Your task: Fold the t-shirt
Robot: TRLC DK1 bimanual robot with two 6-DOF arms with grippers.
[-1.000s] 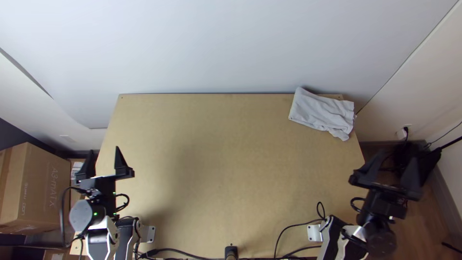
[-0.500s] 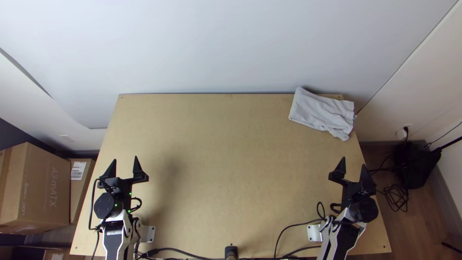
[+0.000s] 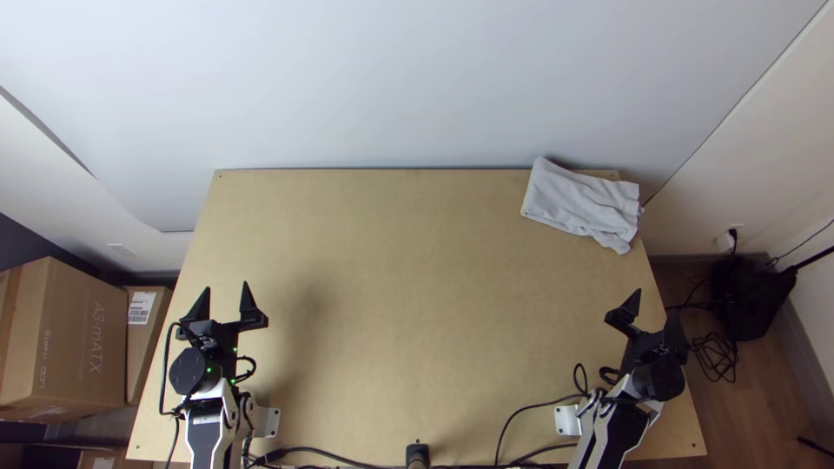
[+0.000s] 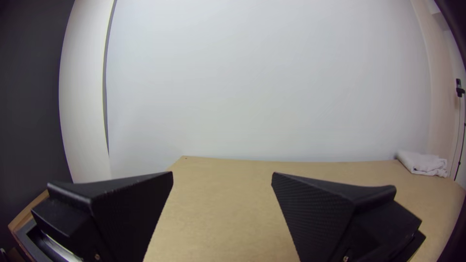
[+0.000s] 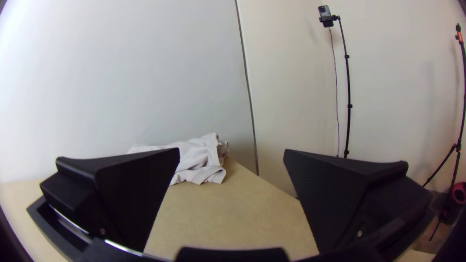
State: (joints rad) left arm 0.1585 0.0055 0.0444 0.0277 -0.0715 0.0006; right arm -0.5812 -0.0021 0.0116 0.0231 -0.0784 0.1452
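Folded t-shirt (image 3: pixel 579 207) at table (image 3: pixel 391 304) corner, likely stowed finished. Your left end effector (image 3: pixel 226 287), right end effector (image 3: pixel 655 303): wide open, empty.

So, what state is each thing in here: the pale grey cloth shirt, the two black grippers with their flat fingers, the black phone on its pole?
Pale grey cloth t-shirt: folded over, slightly rumpled, lying at the light wooden table's far right corner.
Left black flat-fingered gripper: open, holding nothing.
Right black flat-fingered gripper: open, holding nothing.
Black phone: mounted upright on a tall black pole.
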